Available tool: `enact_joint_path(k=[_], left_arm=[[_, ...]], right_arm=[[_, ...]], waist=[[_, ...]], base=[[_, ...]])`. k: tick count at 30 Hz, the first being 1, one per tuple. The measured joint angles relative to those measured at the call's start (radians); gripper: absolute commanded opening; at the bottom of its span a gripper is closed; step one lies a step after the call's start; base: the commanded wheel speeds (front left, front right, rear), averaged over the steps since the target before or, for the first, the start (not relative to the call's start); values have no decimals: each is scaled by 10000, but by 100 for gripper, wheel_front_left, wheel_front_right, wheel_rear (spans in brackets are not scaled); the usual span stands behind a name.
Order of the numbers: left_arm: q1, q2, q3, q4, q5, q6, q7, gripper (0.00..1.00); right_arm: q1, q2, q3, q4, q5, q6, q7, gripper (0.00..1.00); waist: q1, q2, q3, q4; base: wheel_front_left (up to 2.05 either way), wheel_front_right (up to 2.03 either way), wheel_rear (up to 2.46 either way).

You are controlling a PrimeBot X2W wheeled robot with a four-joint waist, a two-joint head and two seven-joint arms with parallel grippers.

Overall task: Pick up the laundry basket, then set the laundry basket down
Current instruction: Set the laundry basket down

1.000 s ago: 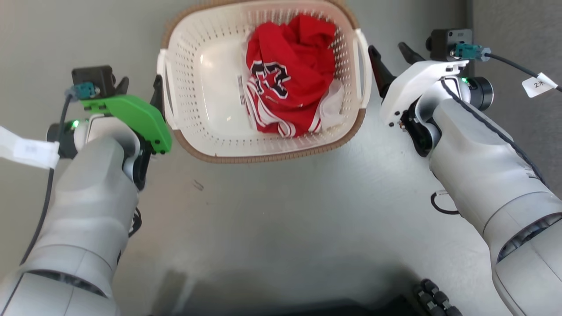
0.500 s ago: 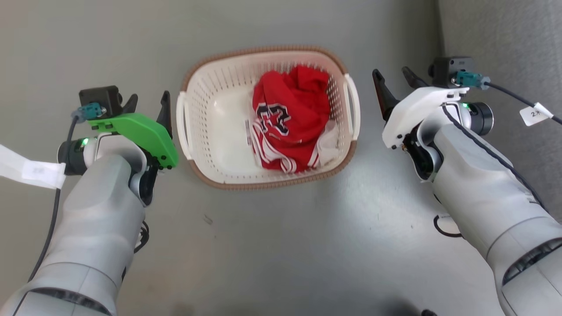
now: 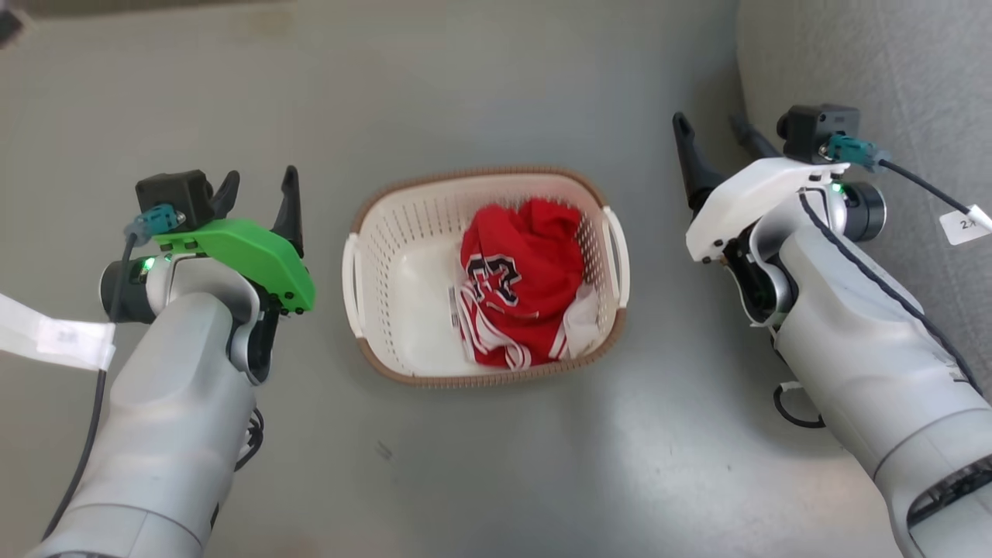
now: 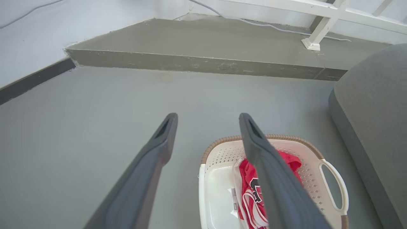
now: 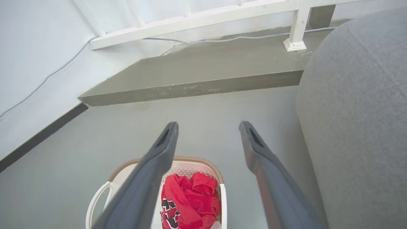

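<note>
Grey flooring (image 3: 496,465) is carrying the laundry basket (image 3: 411,232), which is sitting between the two arms with a red jersey (image 3: 521,287) lying in its right half. The left gripper (image 3: 261,175) is hovering near the basket's left handle, fingers spread apart and gripping nothing. The right gripper (image 3: 708,120) is hovering near the right handle, likewise spread and empty. A grey upholstered seat (image 3: 891,62) is bordering the floor on the right.

Open floor (image 3: 496,77) surrounds the laundry basket (image 3: 418,377) on every side, a grey sofa (image 3: 891,62) standing off to its right and a low step (image 4: 197,63) crossing well beyond its far end.
</note>
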Motion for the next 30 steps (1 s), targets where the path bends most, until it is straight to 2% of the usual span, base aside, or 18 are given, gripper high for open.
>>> enact_joint_path(k=[2,4,6,12,30], left_arm=[[159,10,102,-336,161,75,-2,100],[380,38,236,-809,311,159,-29,100],[556,86,378,-1103,491,228,-29,100],[1212,293,763,-1931,869,548,-29,100],[2845,284,1409,-4692,2102,1080,-31,100]], right_arm=[[114,-69,-173,-359,-209,-27,0,100],[359,-176,-483,-928,-454,-265,0,100],[557,-205,-706,-1312,-667,-341,-2,100],[1111,-211,-1124,-2385,-1269,-431,-2,100],[2892,-374,-2086,-4483,-2698,-717,-2,100]], waist=[[0,0,-242,16],[0,0,-583,40],[0,0,-799,54],[0,0,-1352,47],[0,0,-2345,-35]], base=[[0,0,0],[0,0,0],[0,0,0],[0,0,0],[0,0,0]])
